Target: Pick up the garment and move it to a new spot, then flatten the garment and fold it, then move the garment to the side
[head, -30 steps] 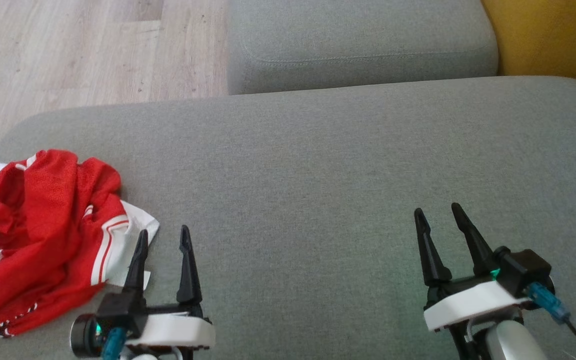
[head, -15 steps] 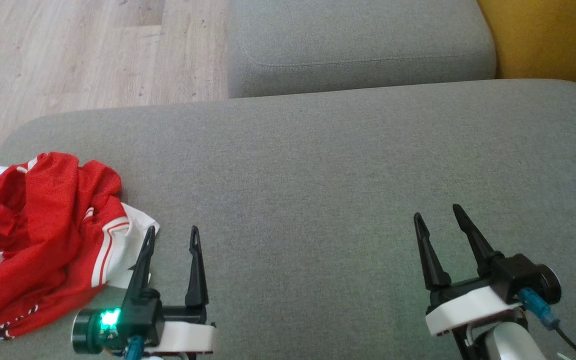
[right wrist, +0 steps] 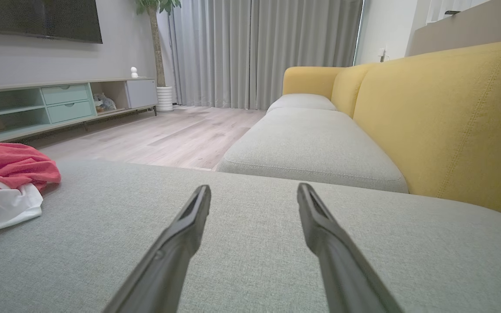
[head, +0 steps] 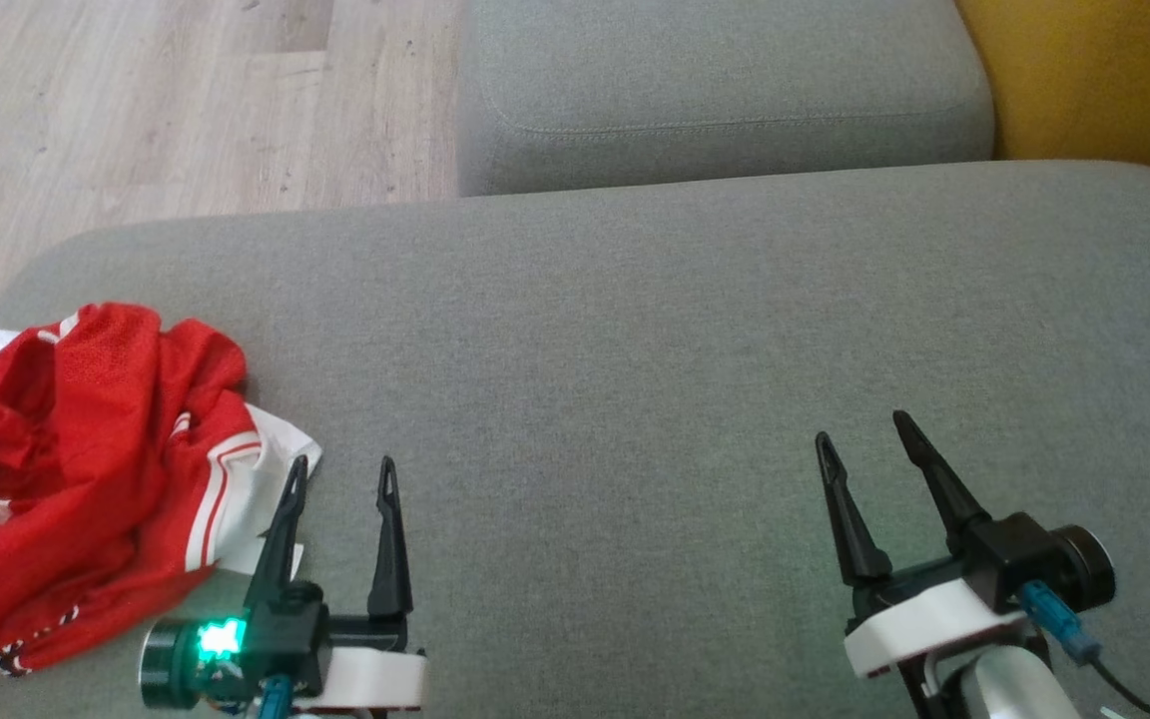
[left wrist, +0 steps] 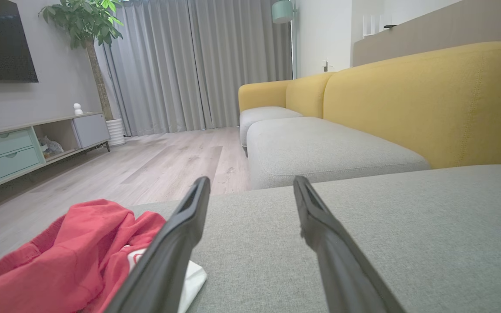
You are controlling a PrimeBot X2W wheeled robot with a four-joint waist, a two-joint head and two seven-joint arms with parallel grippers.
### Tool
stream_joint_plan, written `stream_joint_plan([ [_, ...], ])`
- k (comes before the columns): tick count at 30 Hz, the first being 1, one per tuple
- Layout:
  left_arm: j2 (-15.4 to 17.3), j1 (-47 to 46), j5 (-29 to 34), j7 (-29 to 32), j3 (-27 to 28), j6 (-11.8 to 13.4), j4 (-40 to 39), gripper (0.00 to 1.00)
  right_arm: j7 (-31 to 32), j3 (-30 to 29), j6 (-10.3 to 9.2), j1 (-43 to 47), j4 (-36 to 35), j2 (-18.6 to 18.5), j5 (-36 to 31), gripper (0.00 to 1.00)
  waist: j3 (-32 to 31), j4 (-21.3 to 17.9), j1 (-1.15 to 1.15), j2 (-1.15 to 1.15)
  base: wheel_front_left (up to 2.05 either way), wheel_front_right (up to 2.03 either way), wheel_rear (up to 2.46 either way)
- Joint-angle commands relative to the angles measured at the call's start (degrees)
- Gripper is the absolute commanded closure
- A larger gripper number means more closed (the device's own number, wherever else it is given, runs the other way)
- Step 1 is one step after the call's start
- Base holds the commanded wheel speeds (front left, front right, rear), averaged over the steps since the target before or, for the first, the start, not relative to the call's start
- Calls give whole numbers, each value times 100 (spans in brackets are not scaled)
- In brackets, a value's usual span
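The garment is a crumpled red jersey with white trim, lying at the left end of the grey sofa cushion. My left gripper stands open just right of its white edge, nothing between the fingers. In the left wrist view the garment lies left of my left finger, and the left gripper points over bare cushion. My right gripper is open at the lower right, far from the cloth. The right wrist view has the garment at the far left, and the right gripper is empty.
A second grey cushion lies beyond the one I work on. Yellow sofa backrest rises on the right. Wooden floor drops off past the cushion's left and far-left edges. A low TV cabinet stands across the room.
The left gripper has turned at the wrist, shifted slightly right and a green light now shows on it. The right gripper has turned a little. The garment lies as before.
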Motion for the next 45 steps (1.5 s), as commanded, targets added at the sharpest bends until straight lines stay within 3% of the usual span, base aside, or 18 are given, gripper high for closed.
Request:
stream_joint_plan([
  [1,-21,-207,74,-55,219,0,-164,0,-78,148,-4,-333,-150,-53,7,0,1,-4,0,0,0,0,0],
  [11,-44,-169,88,-55,261,-8,-115,0,-78,96,-4,-295,-127,-53,-1,0,-1,225,0,0,0,0,0],
  [33,-54,0,132,-55,441,-23,-284,0,-78,76,-4,-97,-154,-53,0,0,61,2747,0,0,0,0,0],
  [40,-55,-90,96,-55,613,225,-853,0,-78,49,-4,-205,-251,-53,-232,0,585,2968,0,0,0,0,0],
  [45,-38,-521,128,-55,740,249,-1182,0,-78,-15,-4,-357,-353,-154,-507,0,1070,2978,0,0,0,0,0],
])
